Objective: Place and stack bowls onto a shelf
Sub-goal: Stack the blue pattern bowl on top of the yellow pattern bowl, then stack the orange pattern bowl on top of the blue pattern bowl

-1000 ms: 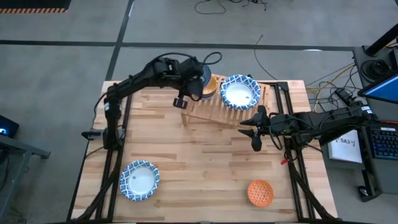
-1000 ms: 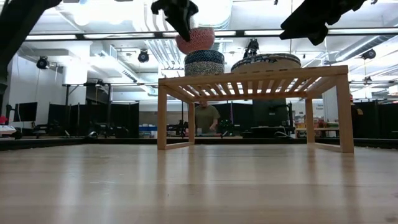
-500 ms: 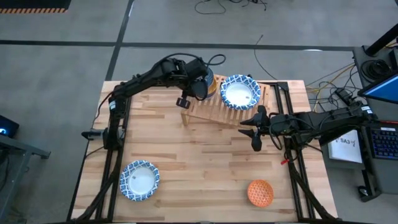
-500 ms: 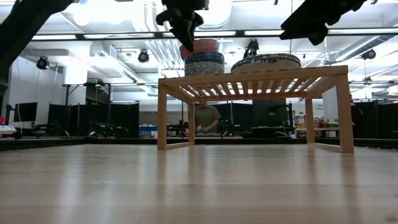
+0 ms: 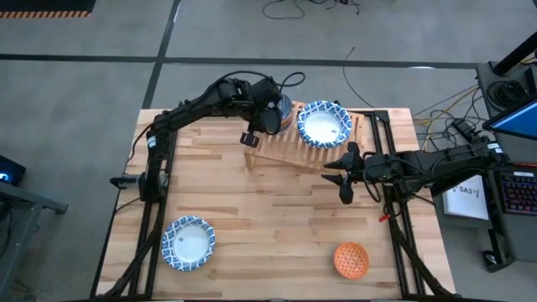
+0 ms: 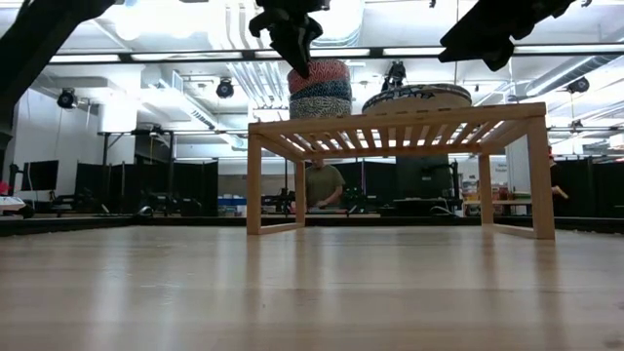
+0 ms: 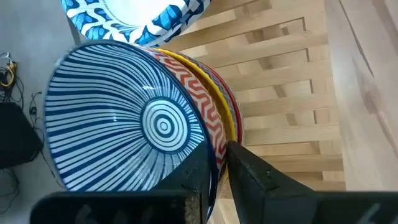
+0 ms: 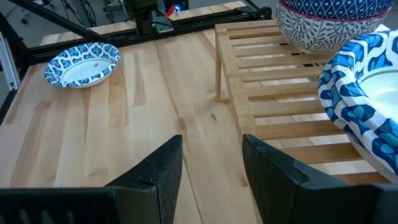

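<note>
Left end effector sits over the far left corner of the shelf, fingers just starting to open at the rim of the striped bowl, one finger inside, one outside. In the left wrist view that blue-and-white striped bowl is nested on top of a red zigzag bowl with a yellow rim showing under it. In the low view the small-bowl stack rests on the shelf top, with the end effector directly above it and touching its upper edge.

Just beside the stack on the shelf lies a wide blue-and-white bowl, white centre up.

Right end effector hangs near the right front edge of the shelf, fingers spread apart, holding nothing, well clear of the bowls.

On the surface: another wide patterned bowl near the front left, an orange bowl near the front right, both well apart from either arm.
</note>
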Tool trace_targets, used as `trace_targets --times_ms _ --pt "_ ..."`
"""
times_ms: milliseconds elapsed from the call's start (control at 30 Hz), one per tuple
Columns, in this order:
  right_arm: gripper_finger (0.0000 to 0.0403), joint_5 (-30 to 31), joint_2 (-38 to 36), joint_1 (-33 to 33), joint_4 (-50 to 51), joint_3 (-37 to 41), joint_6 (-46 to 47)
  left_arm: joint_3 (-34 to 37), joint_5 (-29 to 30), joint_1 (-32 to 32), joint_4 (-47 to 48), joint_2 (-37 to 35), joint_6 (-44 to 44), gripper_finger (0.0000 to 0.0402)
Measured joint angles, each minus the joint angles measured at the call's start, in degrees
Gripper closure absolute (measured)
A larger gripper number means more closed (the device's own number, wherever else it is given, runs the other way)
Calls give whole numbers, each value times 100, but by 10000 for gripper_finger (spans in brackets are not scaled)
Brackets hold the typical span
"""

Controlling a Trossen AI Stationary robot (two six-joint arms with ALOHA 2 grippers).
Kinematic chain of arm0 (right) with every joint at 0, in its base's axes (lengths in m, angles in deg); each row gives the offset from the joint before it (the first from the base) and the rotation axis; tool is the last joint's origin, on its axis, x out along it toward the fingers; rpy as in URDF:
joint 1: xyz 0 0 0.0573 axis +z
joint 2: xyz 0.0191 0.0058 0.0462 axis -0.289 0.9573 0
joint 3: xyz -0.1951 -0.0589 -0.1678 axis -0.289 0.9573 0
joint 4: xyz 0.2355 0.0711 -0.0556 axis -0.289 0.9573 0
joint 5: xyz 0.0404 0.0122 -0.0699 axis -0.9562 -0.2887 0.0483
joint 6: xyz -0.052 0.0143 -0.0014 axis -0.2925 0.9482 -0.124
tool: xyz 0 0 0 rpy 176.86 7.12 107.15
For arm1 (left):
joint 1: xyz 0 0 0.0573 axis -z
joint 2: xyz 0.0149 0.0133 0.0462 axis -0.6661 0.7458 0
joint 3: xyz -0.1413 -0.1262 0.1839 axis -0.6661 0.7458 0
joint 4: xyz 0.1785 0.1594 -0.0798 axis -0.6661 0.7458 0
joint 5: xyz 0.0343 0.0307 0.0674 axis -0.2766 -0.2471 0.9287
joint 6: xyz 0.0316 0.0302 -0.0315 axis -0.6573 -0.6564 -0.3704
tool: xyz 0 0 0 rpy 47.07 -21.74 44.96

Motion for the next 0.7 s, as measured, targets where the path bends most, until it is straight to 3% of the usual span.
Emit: trace_targets --times_ms 367,500,700 --pt "247 0 0 0 1 6 -6 -3 79 2 -3 -10 434 284" --pt "247 0 0 0 7 30 -90 -3 96 79 44 -71 1295 262" --pt "247 1 0 0 -4 86 -107 -3 98 312 79 -350 2615 263"
